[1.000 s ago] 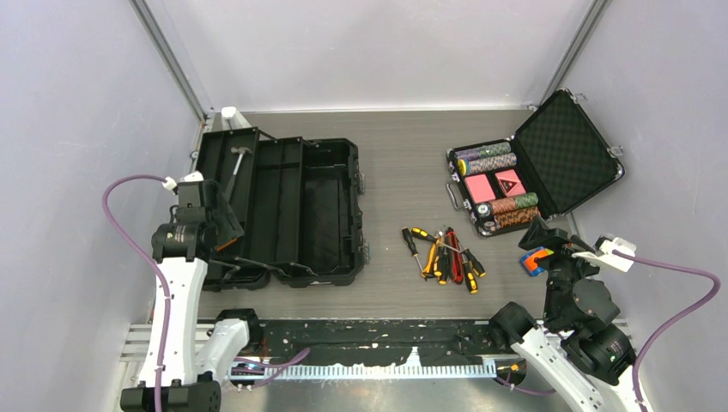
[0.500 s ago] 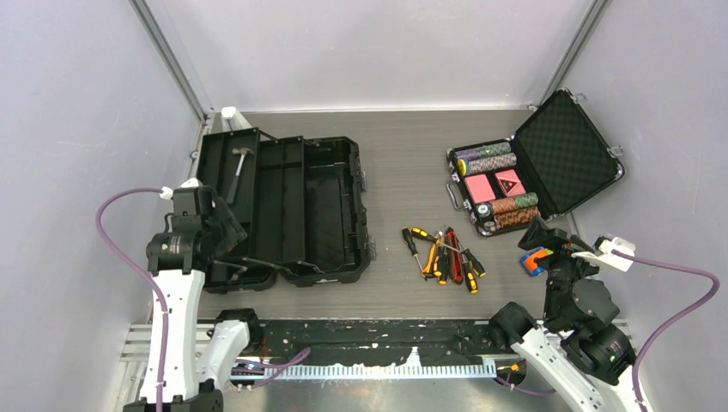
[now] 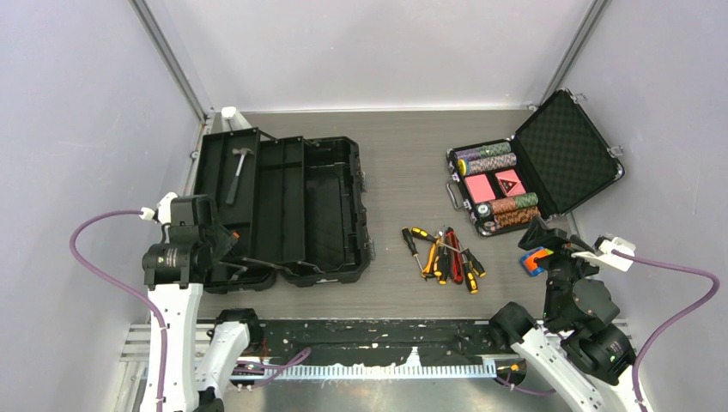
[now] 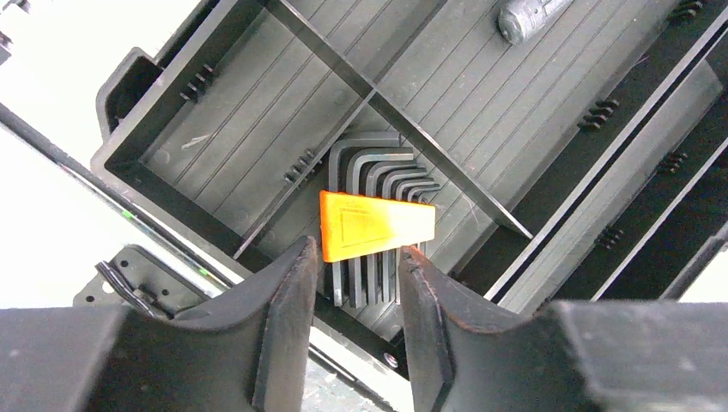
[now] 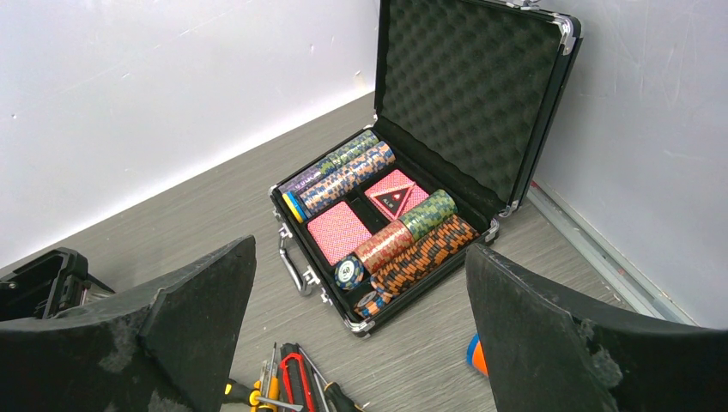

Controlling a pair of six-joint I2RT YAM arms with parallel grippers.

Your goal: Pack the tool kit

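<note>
The black tool kit box (image 3: 322, 215) lies open at the table's left, with a hammer (image 3: 236, 172) in its left tray. A hex key set in an orange holder (image 4: 378, 227) rests in the tray's near compartment (image 4: 240, 112). My left gripper (image 4: 356, 257) hovers just short of that set, jaws partly apart with nothing between them; from above the left gripper (image 3: 225, 240) sits at the box's near left corner. Screwdrivers and red pliers (image 3: 445, 256) lie in a pile on the table mid-right. My right gripper (image 5: 360, 249) stands wide open and empty above the table, right of the pile.
A smaller foam-lined case with poker chips (image 3: 549, 154) stands open at the back right. A small orange and blue object (image 3: 536, 260) lies on the table by the right gripper. Grey walls close in on both sides and the back.
My left arm has drawn back toward the near left edge and its jaws have narrowed. The hex key set stays in the tray. The right arm has not moved.
</note>
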